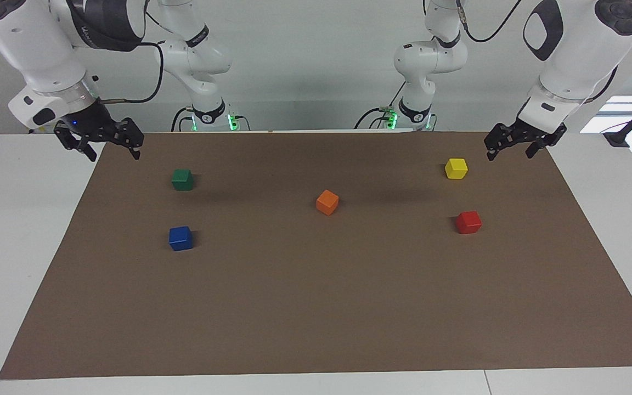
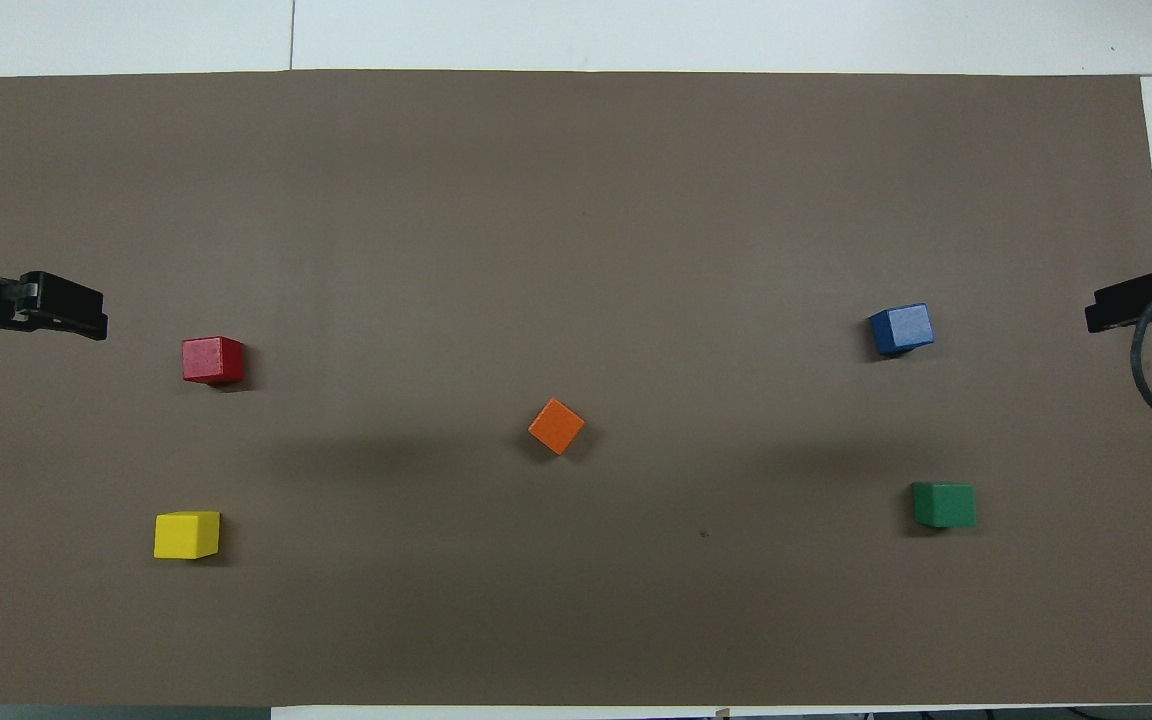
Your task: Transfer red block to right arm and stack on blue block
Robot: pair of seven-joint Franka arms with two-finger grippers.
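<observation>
The red block [image 1: 468, 222] [image 2: 213, 360] sits on the brown mat [image 1: 316, 318] toward the left arm's end. The blue block [image 1: 180, 238] [image 2: 901, 329] sits toward the right arm's end. The two blocks are far apart. My left gripper [image 1: 509, 154] [image 2: 96, 318] is open and empty, raised over the mat's edge at its own end, apart from the red block. My right gripper [image 1: 114, 154] [image 2: 1096, 315], with a blue wrist light, is open and empty over the mat's edge at its end, apart from the blue block.
An orange block [image 1: 327, 202] [image 2: 556, 426] lies mid-mat. A yellow block [image 1: 456, 168] [image 2: 186, 535] lies nearer to the robots than the red block. A green block [image 1: 182, 179] [image 2: 944, 504] lies nearer to the robots than the blue block.
</observation>
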